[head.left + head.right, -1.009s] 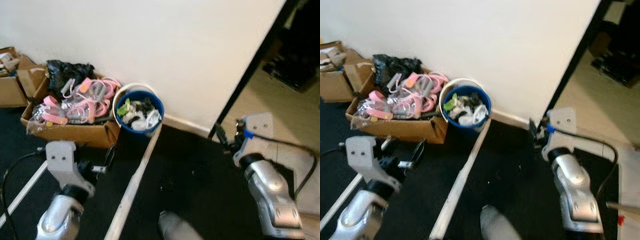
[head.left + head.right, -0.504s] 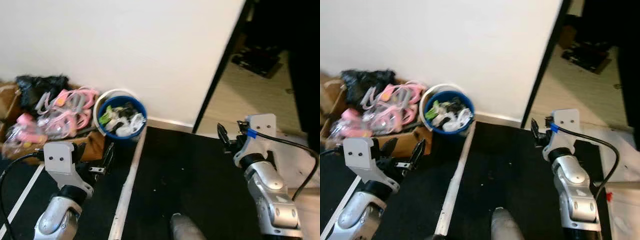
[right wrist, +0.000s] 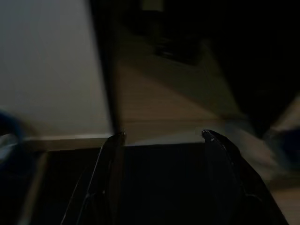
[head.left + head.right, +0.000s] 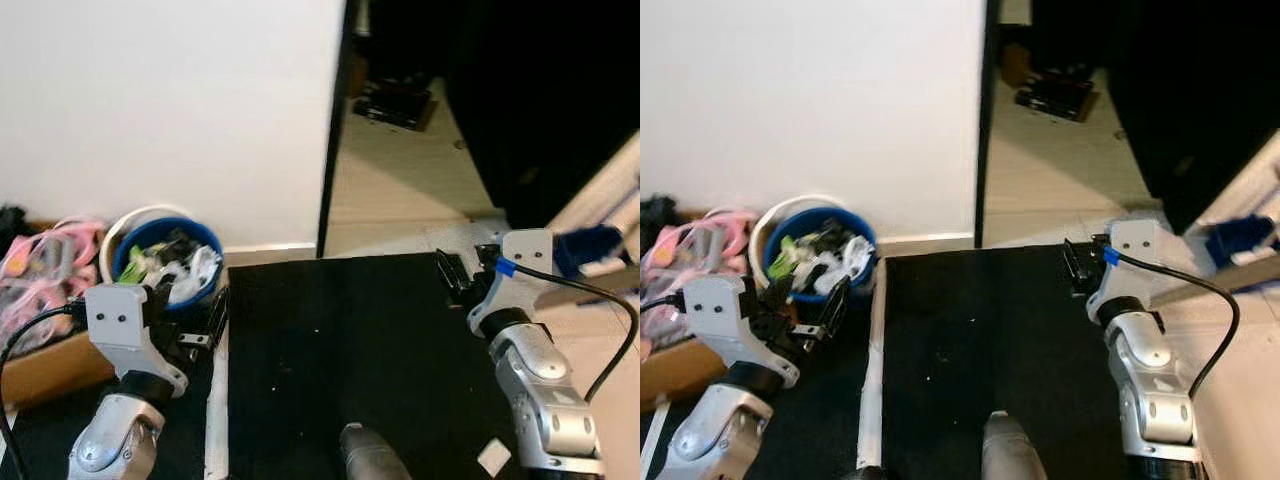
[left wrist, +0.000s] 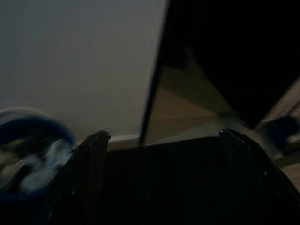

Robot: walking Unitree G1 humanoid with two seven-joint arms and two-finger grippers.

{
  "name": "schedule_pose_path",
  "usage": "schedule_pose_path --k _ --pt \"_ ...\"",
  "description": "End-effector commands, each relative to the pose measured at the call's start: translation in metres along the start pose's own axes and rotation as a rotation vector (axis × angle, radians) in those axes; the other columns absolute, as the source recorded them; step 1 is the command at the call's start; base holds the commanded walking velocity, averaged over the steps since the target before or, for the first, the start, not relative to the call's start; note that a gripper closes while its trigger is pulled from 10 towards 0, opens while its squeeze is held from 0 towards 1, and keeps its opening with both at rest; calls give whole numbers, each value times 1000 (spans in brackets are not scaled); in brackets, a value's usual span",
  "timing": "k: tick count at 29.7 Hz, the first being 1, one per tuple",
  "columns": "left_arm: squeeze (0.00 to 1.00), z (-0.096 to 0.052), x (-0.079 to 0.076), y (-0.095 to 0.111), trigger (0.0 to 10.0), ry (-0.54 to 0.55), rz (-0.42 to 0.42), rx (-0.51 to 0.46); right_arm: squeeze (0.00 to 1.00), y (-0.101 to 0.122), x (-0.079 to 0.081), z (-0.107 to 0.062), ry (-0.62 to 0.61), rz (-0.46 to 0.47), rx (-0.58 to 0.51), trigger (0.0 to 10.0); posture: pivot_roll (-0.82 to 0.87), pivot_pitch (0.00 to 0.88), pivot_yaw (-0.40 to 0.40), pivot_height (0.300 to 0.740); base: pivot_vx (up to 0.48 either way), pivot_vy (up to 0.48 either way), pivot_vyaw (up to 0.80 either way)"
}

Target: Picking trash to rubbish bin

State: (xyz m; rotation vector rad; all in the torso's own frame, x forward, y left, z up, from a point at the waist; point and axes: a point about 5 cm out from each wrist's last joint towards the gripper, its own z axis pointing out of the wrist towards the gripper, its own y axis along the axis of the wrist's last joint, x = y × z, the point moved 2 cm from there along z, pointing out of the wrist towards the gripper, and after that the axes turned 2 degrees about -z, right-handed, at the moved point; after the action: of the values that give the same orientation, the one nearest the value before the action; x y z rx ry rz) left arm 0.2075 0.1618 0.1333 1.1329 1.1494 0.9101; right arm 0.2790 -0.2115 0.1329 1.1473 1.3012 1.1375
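The blue rubbish bin (image 4: 165, 262) with a white rim stands against the white wall at the left, full of white, green and dark scraps. My left gripper (image 4: 809, 299) hovers low just in front of the bin, open and holding nothing; in the left wrist view its fingers (image 5: 89, 173) frame the black mat, with the bin (image 5: 28, 154) blurred to one side. My right gripper (image 4: 450, 273) is open and holds nothing above the far right edge of the black mat (image 4: 340, 340). A small white scrap (image 4: 493, 457) lies on the mat near my right arm.
A cardboard box of pink items (image 4: 35, 300) sits left of the bin. A white strip (image 4: 872, 370) runs along the mat's left edge. A dark doorway (image 4: 420, 90) with pale flooring opens ahead. A blue object (image 4: 588, 246) lies at the far right.
The camera has swung to the right: bin and box slid to the left of the picture and the doorway came to the middle. Both grippers stay open and held as before.
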Motion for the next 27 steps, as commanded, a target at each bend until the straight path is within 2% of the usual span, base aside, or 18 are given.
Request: schedule_pose_path --k 1,27 --pt "0 -3 2 0 10000 13 -3 4 0 -1 1 0 3 11 12 10000 -166 109 26 740 0 0 -800" --pt "0 -5 6 -1 10000 16 2 13 0 0 5 -1 13 14 5 10000 -160 129 37 740 0 0 -800"
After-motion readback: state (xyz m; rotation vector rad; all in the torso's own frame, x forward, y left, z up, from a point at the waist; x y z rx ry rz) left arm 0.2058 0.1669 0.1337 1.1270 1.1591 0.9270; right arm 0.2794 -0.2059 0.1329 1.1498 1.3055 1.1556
